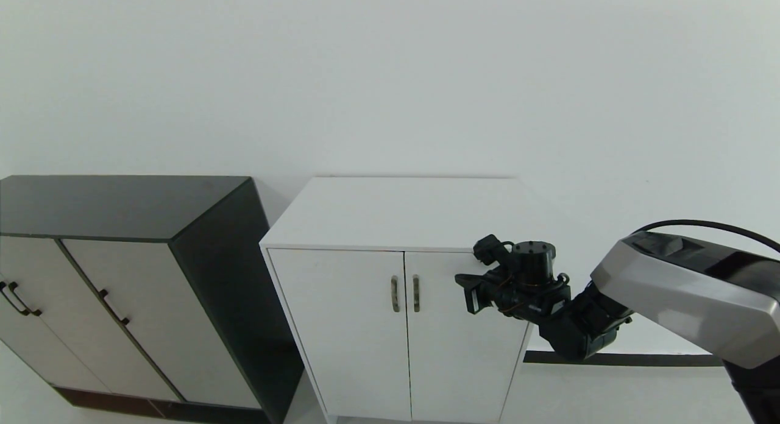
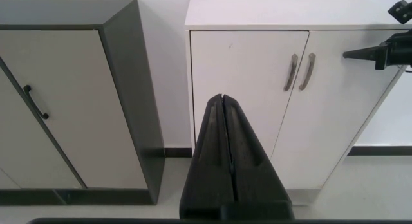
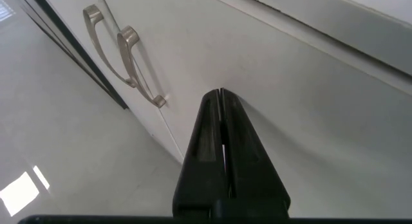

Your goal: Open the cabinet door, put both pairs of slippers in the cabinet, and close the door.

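The white cabinet (image 1: 396, 214) stands against the wall with both doors closed. Its two metal handles (image 1: 416, 293) sit side by side at the middle seam, also seen as handles (image 2: 309, 71) in the left wrist view and handles (image 3: 138, 66) in the right wrist view. My right gripper (image 1: 460, 279) is shut and empty. It hangs in front of the upper part of the right door, to the right of the handles and apart from them. Its tip is at right gripper (image 3: 221, 94) and right gripper (image 2: 351, 55). My left gripper (image 2: 222, 98) is shut and empty, farther back, facing the left door.
A cabinet with dark sides and top (image 1: 122, 204) and beige doors stands to the left of the white one, with a narrow gap between them. Pale floor (image 2: 360, 185) lies in front. A dark skirting strip (image 1: 621, 358) runs along the wall on the right.
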Tool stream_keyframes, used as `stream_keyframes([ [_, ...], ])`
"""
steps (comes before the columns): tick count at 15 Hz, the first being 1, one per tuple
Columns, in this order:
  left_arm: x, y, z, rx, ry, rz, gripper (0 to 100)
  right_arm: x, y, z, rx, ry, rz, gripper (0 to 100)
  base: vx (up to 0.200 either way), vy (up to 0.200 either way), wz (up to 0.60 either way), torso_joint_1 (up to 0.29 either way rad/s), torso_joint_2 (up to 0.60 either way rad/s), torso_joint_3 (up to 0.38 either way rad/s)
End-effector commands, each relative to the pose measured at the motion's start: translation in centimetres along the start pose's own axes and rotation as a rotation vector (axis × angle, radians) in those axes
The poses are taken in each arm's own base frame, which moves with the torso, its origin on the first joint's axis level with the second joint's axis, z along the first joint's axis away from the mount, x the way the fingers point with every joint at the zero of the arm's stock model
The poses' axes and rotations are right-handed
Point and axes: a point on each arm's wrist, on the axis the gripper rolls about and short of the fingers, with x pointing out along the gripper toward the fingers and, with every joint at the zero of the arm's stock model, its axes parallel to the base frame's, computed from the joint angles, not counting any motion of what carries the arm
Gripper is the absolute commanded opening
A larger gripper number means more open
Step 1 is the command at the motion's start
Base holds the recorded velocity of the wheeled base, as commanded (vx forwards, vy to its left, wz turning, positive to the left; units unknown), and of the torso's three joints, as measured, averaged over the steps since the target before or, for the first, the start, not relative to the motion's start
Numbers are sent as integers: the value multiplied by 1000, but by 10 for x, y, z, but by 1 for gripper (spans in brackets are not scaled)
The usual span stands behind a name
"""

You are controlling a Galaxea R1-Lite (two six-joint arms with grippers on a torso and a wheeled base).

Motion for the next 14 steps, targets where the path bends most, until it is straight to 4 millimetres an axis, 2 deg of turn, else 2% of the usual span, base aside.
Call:
stream_keyframes([
  [1,0,0,0,0,1,0,0,2,-2,-1,0,-2,-3,0,0,0,0,0,0,0],
  [7,0,0,0,0,1,0,0,3,-4,-3,-1,-1,-9,0,0,0,0,0,0,0],
  [9,0,0,0,0,1,0,0,-8,-2,5,-6,-4,-8,0,0,0,0,0,0,0],
  [11,0,0,0,0,1,0,0,-35,5,9,-3,26,-5,0,0,0,0,0,0,0],
  [13,0,0,0,0,1,0,0,-71,9,15,-13,47,-37,0,0,0,0,0,0,0],
  [14,0,0,0,0,1,0,0,-109,13,18,-15,53,-84,0,0,0,0,0,0,0],
])
